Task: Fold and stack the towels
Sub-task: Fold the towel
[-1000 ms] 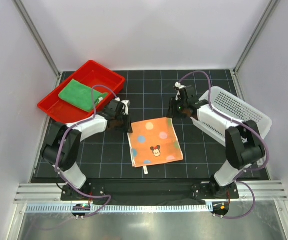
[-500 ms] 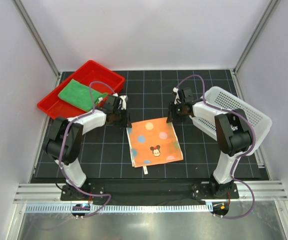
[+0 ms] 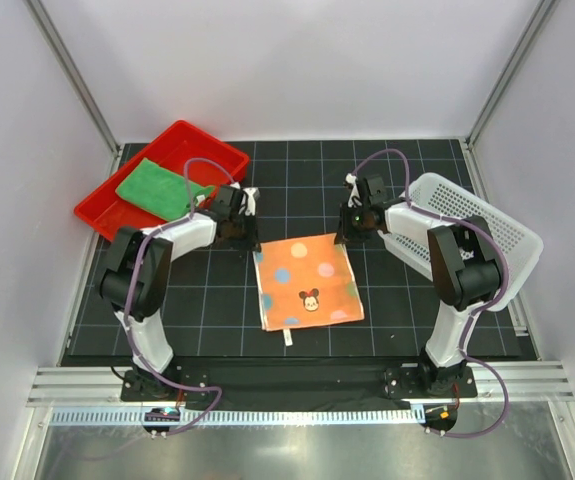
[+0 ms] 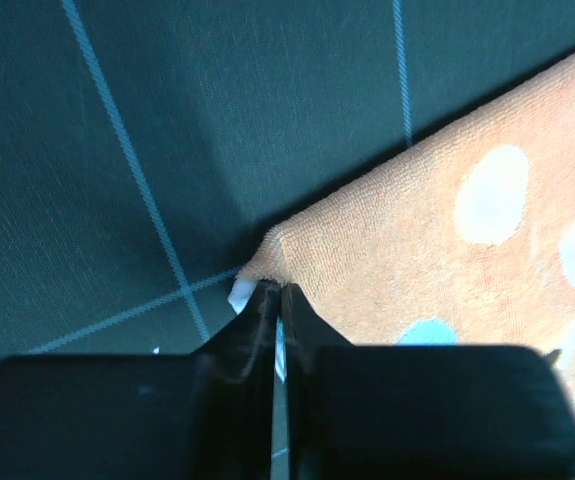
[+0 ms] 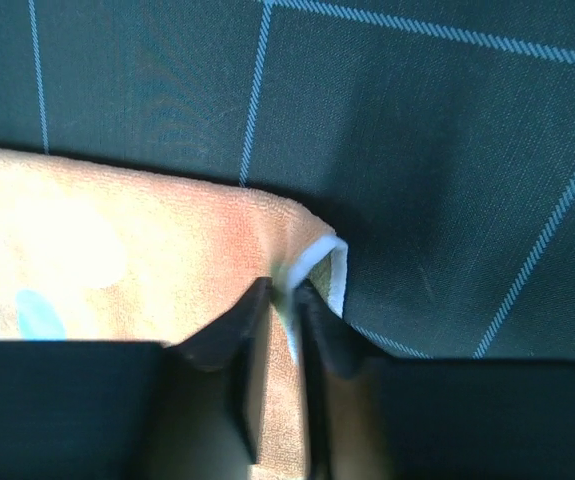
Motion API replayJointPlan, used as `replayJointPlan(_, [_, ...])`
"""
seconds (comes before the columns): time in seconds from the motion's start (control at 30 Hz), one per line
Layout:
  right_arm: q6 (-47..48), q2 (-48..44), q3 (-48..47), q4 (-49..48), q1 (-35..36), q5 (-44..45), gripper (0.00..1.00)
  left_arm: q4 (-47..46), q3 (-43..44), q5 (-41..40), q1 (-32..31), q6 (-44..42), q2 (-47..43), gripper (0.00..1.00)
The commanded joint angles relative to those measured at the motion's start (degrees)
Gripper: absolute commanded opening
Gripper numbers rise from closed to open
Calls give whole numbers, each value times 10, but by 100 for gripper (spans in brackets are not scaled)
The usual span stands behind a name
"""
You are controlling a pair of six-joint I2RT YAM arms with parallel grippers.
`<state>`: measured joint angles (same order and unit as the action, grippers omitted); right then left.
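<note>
The polka-dot towel (image 3: 307,281) lies spread flat, orange side up, in the middle of the black gridded mat (image 3: 407,300), where it lay a second ago, barely shifted. Its two far corners are now both held. The left gripper (image 3: 240,233) has its fingers pressed together on the far left corner, seen up close in the left wrist view (image 4: 275,292) with the cloth's edge (image 4: 417,250) caught at the tips. The right gripper (image 3: 351,228), which stood higher and farther back a second ago, has come down and pinches the far right corner (image 5: 285,292), the white hem of the cloth (image 5: 117,250) curling beside it. The green towel (image 3: 155,188) rests folded in the red tray (image 3: 182,130) at far left, unmoved. The white basket (image 3: 487,215) sits at right.
</note>
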<state>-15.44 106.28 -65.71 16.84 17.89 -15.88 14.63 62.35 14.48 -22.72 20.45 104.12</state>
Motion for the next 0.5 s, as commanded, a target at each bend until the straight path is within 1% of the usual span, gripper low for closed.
replayJointPlan(0.0, [-5,-5,-15,-23,-2,6,19,-5,37,4,7,-28,12,0])
replayJointPlan(0.13, [-16,-34,1,-30,-2,24,10,19,73,21,16,-43,24,0])
replayJointPlan(0.27, [-30,-45,13,-26,-3,38,7,42,99,2,22,-58,32,0])
replayJointPlan(0.3, [-34,-43,15,-30,-2,37,7,59,106,-3,23,-61,35,5])
replayJointPlan(0.4, [-37,-40,21,-33,-2,35,8,72,108,-16,23,-63,22,30])
replayJointPlan(0.43, [-37,-39,21,-35,-2,36,9,74,104,-20,24,-63,17,36])
replayJointPlan(0.47, [-35,-39,21,-34,-2,38,9,75,94,-22,23,-63,12,37])
